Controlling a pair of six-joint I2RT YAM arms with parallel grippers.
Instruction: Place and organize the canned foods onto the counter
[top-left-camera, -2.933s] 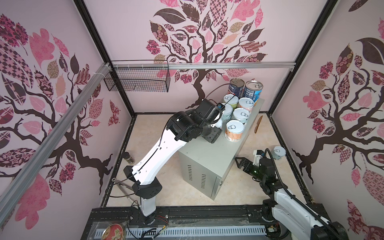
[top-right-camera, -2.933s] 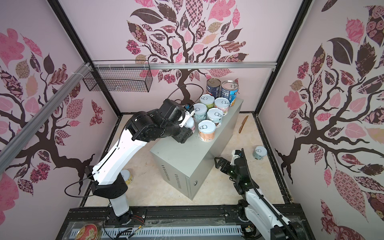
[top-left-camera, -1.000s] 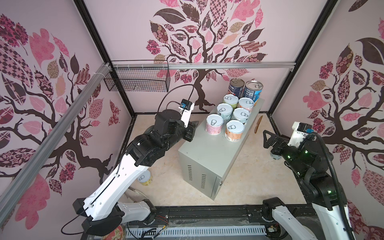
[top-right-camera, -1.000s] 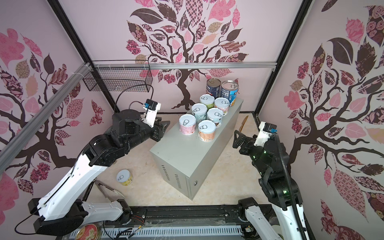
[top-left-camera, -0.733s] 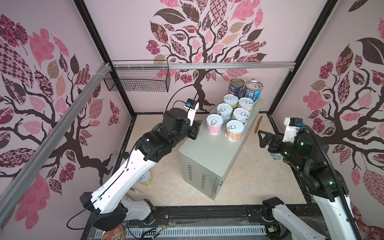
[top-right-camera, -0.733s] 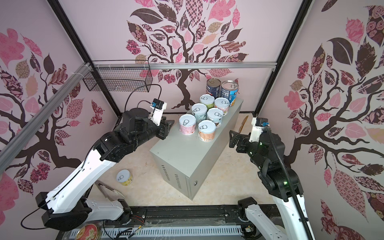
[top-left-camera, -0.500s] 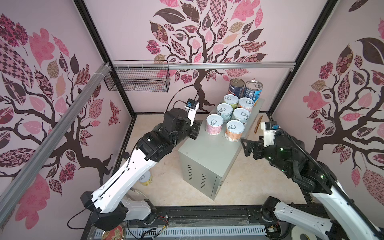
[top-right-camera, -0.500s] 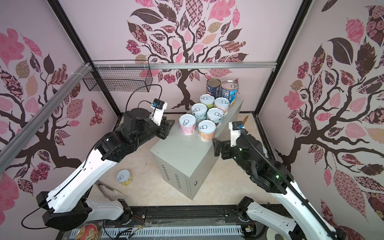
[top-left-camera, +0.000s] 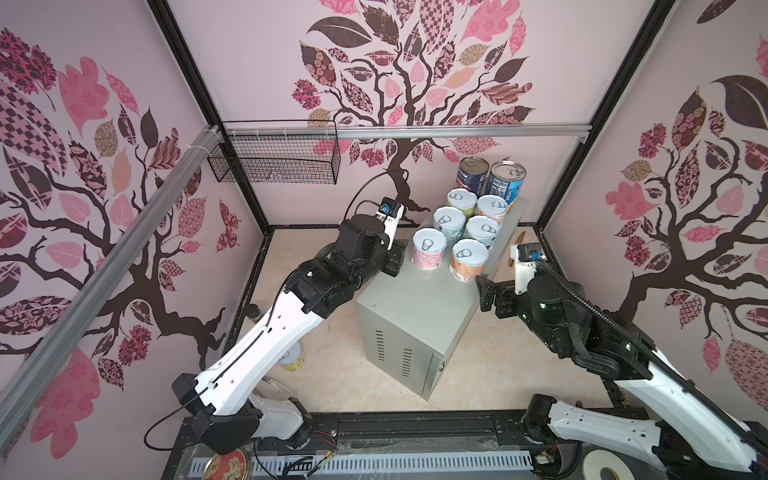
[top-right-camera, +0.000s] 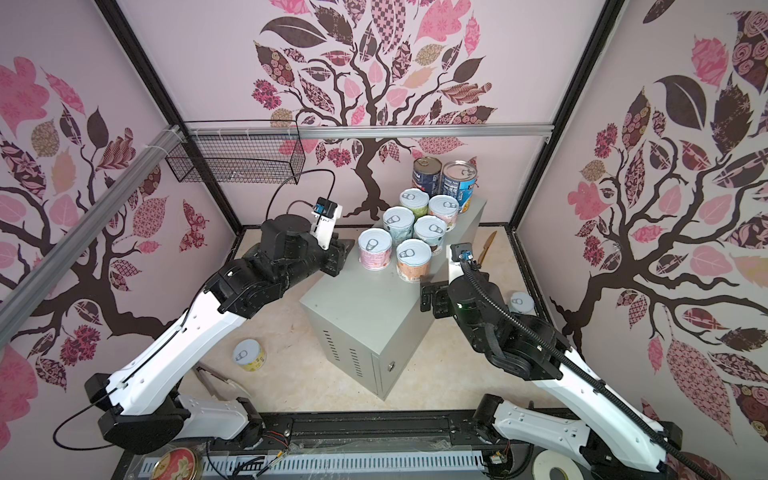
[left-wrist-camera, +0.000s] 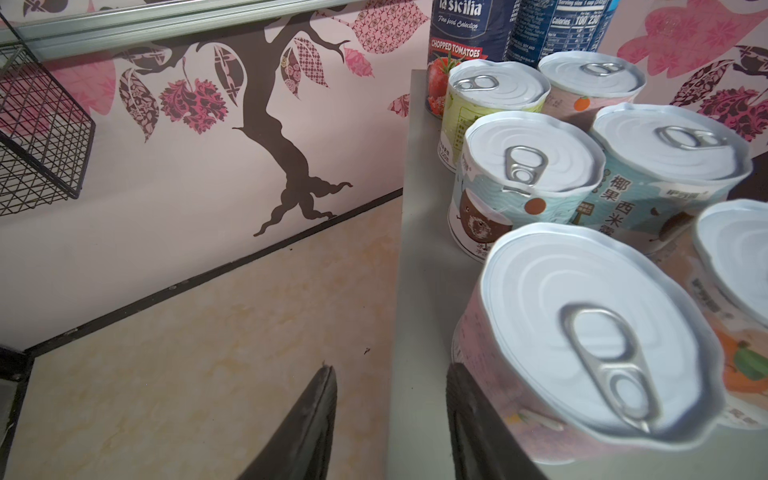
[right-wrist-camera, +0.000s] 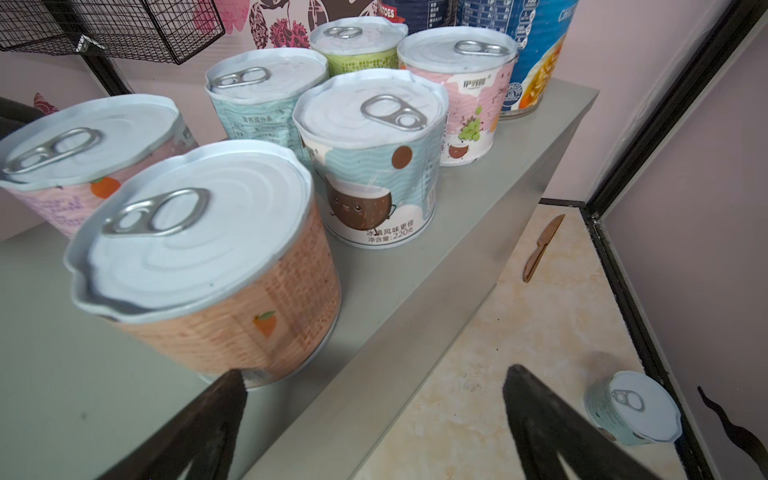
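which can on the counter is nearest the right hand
The orange-labelled can at the front of the group: the right hand is beside its base; the pink can next to it and the rest stand farther off.

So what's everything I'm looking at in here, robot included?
grey metal counter: one, grey, mid-floor.
tall cans: two, dark blue, at the counter's far end.
short cans: six, with green, pink, pale blue and orange labels, in pairs on the counter.
yellow can: one, on the floor left of the counter.
pale blue can: one, on the floor right of the counter.
knife: one, brown, on the floor right of the counter.
wire basket: one, black, hung on the back rail.
round tin: one, red-gold, front left.
tape roll: one, white, front right.
left arm: white and black, jaws apart and empty, at the counter's left edge.
right arm: white and black, jaws wide apart and empty, at the counter's right edge.
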